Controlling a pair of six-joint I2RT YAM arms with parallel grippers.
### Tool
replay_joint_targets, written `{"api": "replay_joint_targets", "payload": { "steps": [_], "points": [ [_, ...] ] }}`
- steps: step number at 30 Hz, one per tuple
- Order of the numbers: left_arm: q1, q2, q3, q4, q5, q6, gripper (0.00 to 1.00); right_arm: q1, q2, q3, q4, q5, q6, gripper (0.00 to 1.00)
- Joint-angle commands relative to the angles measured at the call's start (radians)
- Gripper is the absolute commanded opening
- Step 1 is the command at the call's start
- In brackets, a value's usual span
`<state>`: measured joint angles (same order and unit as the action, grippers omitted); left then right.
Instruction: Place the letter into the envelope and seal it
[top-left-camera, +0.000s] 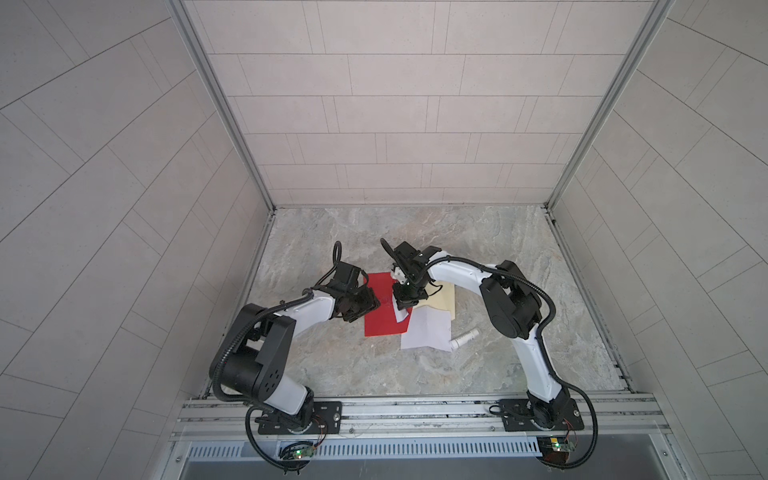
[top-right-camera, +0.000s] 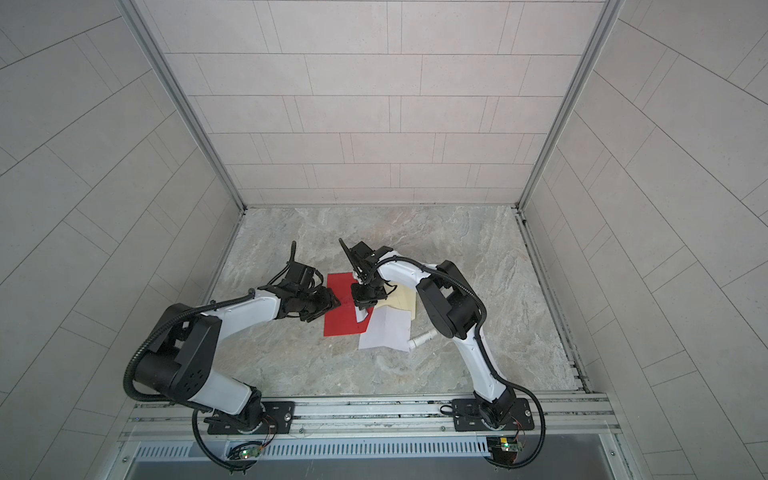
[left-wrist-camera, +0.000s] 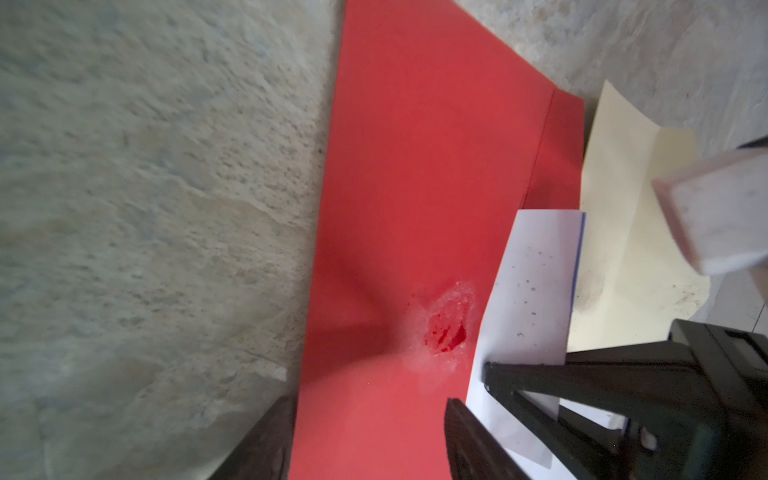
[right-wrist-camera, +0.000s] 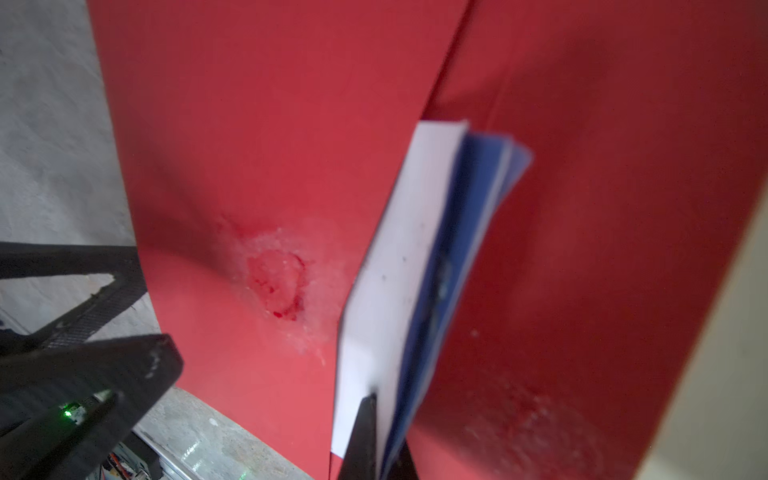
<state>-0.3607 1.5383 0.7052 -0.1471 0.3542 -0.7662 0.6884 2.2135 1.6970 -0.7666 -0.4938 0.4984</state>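
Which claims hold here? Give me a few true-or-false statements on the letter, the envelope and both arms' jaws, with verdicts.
1. The right gripper is shut on the folded letter. True.
2. The letter lies fully inside the red envelope. False: it is held over the envelope, outside it.
3. The left gripper has its jaws open. True.
4. The left gripper holds the white tube. False: the tube lies on the table by a white sheet.
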Motion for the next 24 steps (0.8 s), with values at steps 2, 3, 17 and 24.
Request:
{"api": "replay_joint_targets", "payload": {
  "steps": [2, 3, 17, 24],
  "points": [
    [-0.011, 0.069, -0.033, -0.155, -0.062, -0.006, 0.64, 0.009, 0.008, 0.039, -0.030, 0.058, -0.005, 0.26],
    [-0.011, 0.070, -0.033, -0.161, -0.072, -0.009, 0.64, 0.010, 0.005, 0.045, -0.039, 0.075, -0.004, 0.32],
    [-0.017, 0.094, -0.019, -0.154, -0.062, -0.005, 0.62, 0.010, -0.010, 0.109, -0.130, 0.197, -0.033, 1.00],
    [-0.020, 0.089, -0.014, -0.146, -0.052, 0.006, 0.62, 0.009, -0.012, 0.169, -0.200, 0.278, -0.066, 1.00]
  ]
}}
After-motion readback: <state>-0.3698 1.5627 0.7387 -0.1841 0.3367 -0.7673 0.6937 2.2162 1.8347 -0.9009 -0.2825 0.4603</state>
